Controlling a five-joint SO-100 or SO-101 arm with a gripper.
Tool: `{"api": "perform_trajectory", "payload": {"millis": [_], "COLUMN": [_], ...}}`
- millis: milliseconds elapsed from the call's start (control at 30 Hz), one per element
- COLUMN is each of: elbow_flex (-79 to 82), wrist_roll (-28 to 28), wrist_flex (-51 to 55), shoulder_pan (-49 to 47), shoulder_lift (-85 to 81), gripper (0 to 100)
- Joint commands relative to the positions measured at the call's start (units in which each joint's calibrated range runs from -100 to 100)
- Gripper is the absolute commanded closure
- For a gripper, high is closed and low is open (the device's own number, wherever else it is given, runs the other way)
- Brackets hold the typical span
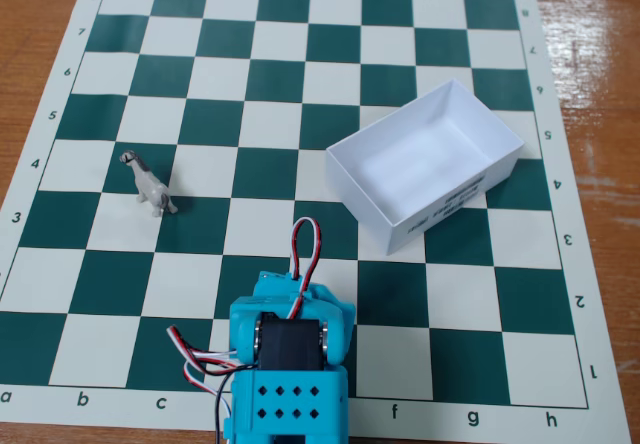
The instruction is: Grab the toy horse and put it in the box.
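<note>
The toy horse [148, 184] is a tiny whitish-grey figurine with a darker head. It stands on the chessboard at the left, around the row marked 4, and nothing touches it. The white box [420, 154] sits open and empty at the right of the board, with black print on its near long side. My turquoise arm [290, 354] enters from the bottom edge and points up the board. Its front end [300, 289] is well short of both the horse and the box. The jaws are hidden from view, so I cannot tell how they stand.
The green and white chessboard mat [300, 94] lies on a wooden table [600, 24]. Red, white and black wires [305, 249] loop above and beside the arm.
</note>
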Motion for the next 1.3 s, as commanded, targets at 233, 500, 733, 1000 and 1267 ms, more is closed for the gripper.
{"api": "perform_trajectory", "payload": {"millis": [233,500,733,1000,1267], "elbow_flex": [0.4,0.4,0.4,0.4,0.4], "wrist_roll": [0.1,0.1,0.1,0.1,0.5], "wrist_flex": [0.3,0.3,0.3,-0.4,0.1], "shoulder_pan": [-0.2,-0.2,-0.1,0.7,-0.1], "shoulder_lift": [-0.3,-0.3,-0.2,1.2,0.3], "gripper": [100,100,100,100,100]}}
